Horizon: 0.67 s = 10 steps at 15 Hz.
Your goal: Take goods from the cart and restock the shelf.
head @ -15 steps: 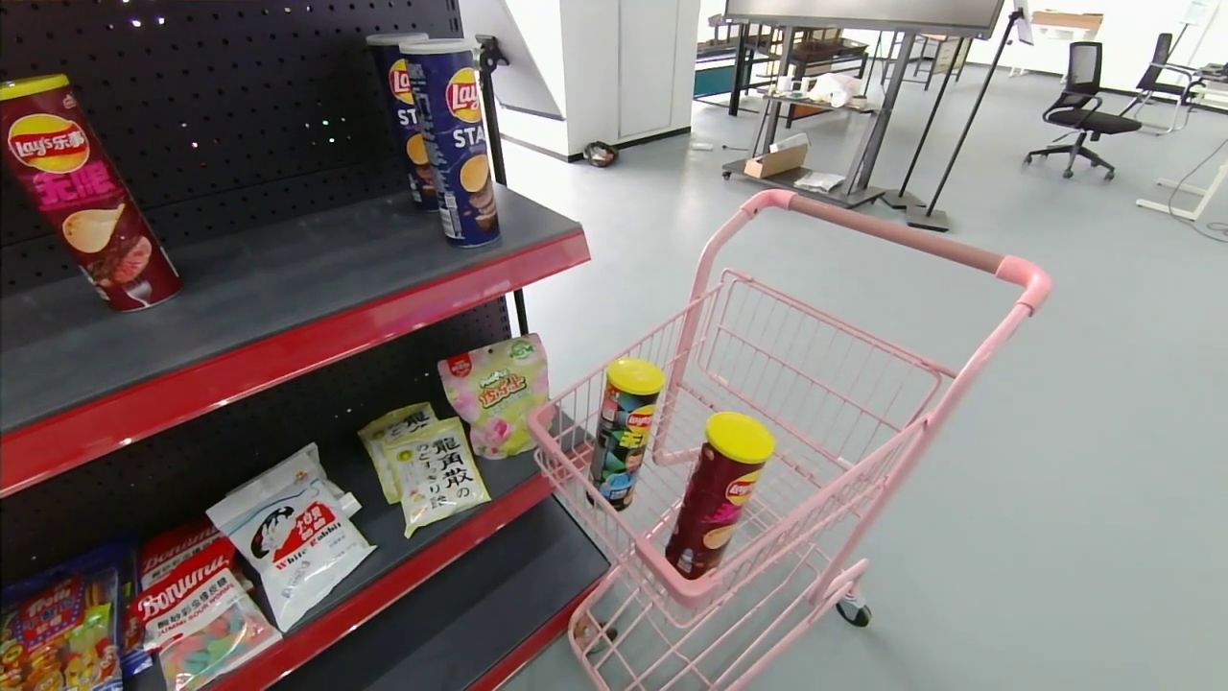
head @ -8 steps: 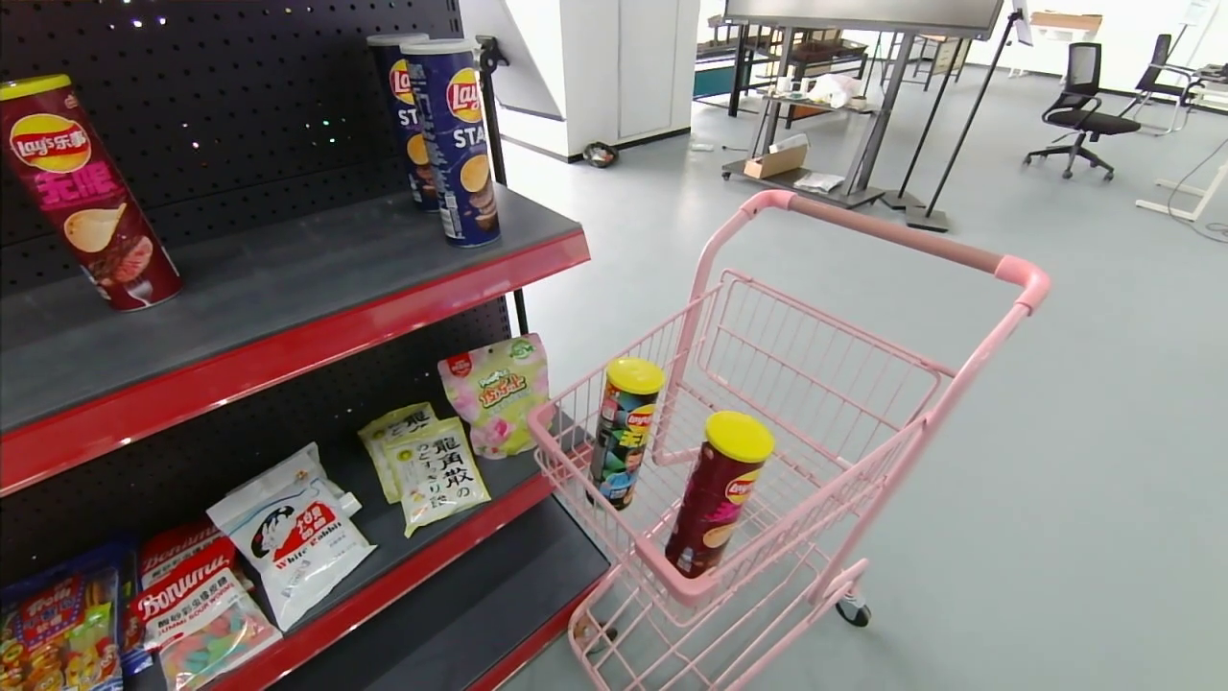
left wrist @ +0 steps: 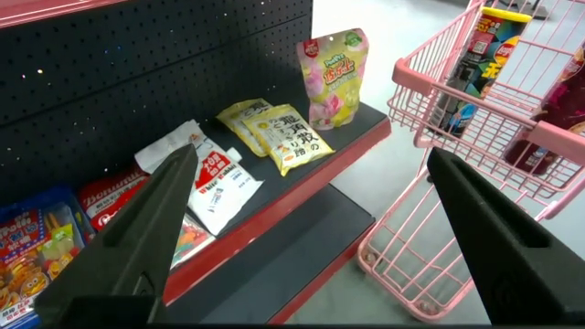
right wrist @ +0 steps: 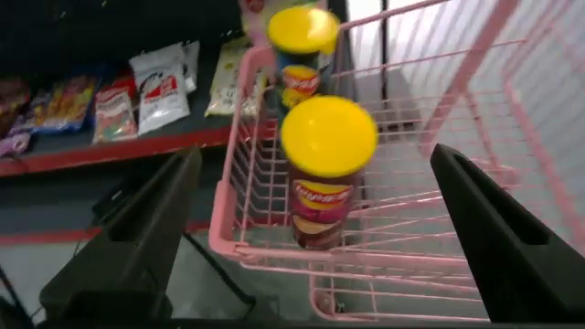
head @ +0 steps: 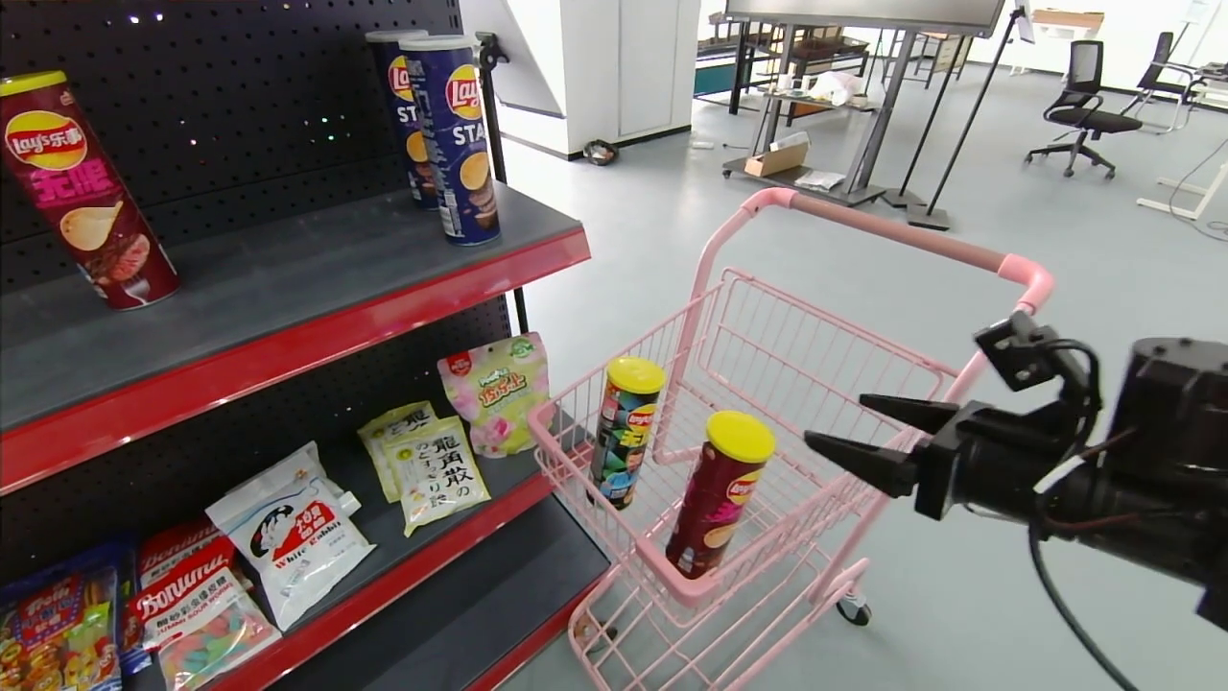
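A pink wire cart (head: 825,384) stands beside the shelf and holds two upright chip cans with yellow lids: a dark red can (head: 720,494) (right wrist: 324,174) near the cart's front corner and a multicoloured can (head: 624,432) (right wrist: 302,55) (left wrist: 475,64) behind it. My right gripper (head: 859,429) (right wrist: 311,228) is open, its black fingers level with the dark red can's lid, a short way to its right and apart from it. My left gripper (left wrist: 311,228) is open and empty, low before the shelf's lower level. On the upper shelf (head: 288,278) stand a dark red can (head: 91,192) and two blue cans (head: 451,134).
The lower shelf (head: 460,537) holds several snack bags (head: 422,470) (left wrist: 274,132). The cart's pink handle (head: 892,235) rises at its far side. Open grey floor lies to the right, with a display stand (head: 844,106) and an office chair (head: 1089,110) far off.
My right arm has come into the head view from the right, its open gripper now near the dark red can in the cart. The cans and the cart have not moved.
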{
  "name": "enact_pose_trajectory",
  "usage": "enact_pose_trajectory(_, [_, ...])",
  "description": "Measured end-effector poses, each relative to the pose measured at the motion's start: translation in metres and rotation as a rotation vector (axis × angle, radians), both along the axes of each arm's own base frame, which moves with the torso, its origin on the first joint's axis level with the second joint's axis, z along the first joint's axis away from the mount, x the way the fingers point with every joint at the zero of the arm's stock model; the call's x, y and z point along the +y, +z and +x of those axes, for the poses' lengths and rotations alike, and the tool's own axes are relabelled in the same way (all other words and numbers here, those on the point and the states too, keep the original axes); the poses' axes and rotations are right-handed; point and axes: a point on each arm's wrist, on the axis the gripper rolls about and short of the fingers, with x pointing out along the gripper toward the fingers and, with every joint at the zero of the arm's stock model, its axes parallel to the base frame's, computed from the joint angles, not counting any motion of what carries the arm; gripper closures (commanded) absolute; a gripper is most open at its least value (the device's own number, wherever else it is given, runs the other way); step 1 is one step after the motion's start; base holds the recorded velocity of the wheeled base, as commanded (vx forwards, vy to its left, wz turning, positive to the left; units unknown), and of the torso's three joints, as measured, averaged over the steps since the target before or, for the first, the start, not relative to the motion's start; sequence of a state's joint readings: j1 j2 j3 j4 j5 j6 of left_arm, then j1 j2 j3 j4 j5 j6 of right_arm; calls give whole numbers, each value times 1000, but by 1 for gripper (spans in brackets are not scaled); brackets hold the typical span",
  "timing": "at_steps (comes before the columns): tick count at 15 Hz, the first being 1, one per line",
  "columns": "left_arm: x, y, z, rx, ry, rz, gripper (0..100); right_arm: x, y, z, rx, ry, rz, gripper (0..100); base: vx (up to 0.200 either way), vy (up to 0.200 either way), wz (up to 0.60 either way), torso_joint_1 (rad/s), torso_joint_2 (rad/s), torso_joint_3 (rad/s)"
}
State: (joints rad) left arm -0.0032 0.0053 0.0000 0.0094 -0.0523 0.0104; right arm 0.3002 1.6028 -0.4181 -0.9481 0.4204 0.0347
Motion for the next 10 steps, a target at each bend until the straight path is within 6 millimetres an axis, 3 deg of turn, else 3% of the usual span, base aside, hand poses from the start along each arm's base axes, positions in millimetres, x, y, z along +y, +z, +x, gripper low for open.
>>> enact_pose_trajectory(4, [0,0,0,-1,0,1,0,18,-44,16,92,88,-73,0,0,0,0,0,0,0])
enact_pose_trajectory(10, [0,0,0,-1,0,2,0,27,-71,29,148,103,-102,0,0,0,0,0,0,0])
